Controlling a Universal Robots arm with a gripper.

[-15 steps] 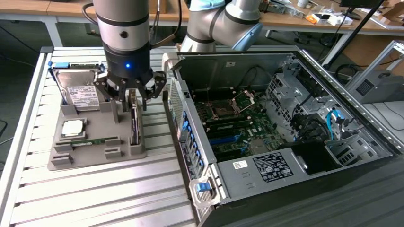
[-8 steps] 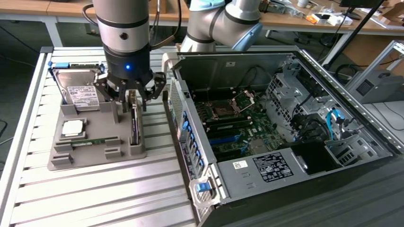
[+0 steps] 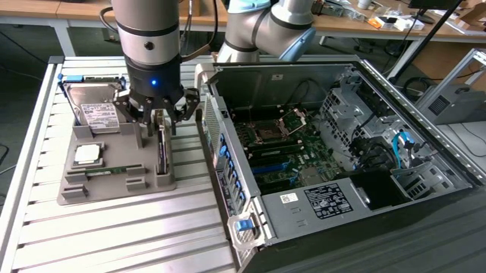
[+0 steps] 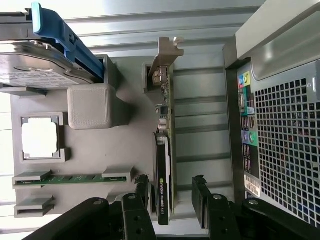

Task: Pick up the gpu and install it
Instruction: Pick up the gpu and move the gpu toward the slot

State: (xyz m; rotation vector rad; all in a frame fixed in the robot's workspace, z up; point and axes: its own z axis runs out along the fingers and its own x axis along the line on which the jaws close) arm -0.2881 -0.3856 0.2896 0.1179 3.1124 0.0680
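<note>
Gpu standing on edge in the grey holder on the table, beside the open computer case. Directly above, the gripper is spread and straddles the card's broad faces, with the card's long axis running between the fingers.

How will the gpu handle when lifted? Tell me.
Likely stiff: the gpu is a flat board with a cooler block. Standing on edge in the gray holder, it could tip if nudged. Exposed components look fragile.
</note>
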